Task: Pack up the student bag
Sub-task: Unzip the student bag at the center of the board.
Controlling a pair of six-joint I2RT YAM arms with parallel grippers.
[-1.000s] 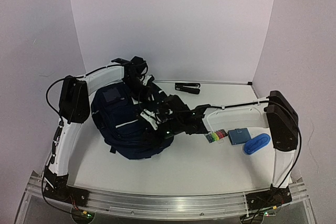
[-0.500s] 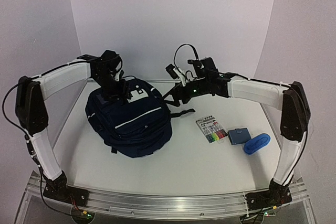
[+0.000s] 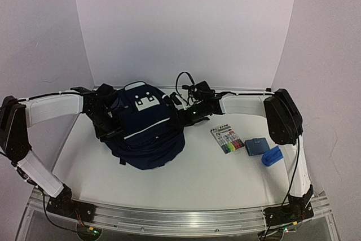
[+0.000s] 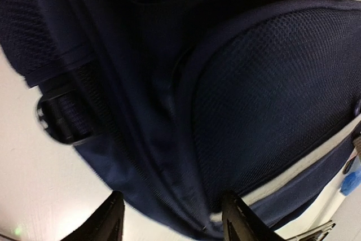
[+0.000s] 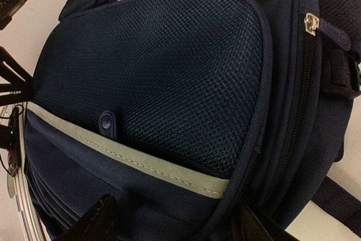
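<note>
My left pincer (image 4: 174,221) sits against the left flank of the student bag (image 3: 149,139), low down near the table (image 3: 197,173). Its jaws stand well apart with nothing clamped between them, only the bag's bottom seam in front of the gap. A dark strap buckle (image 4: 59,117) hangs on that flank.

The bag lies slumped on the table between my two pincers, white patch (image 3: 145,101) facing up. I judge it soft and floppy but bulky: woven cloth and mesh that will sag and fold wherever I lift it, not fragile, not slippery. A pinch on the flat cloth would only bunch it. A strap, or the zip pull (image 5: 309,22) on the bag's right edge, looks like the better hold.

My right pincer (image 5: 174,224) faces the bag's right flank, jaws also spread wide and empty. Right of the bag lie a marker pack (image 3: 228,139), a small blue box (image 3: 255,145) and a blue pouch (image 3: 272,156), not yet packed.
</note>
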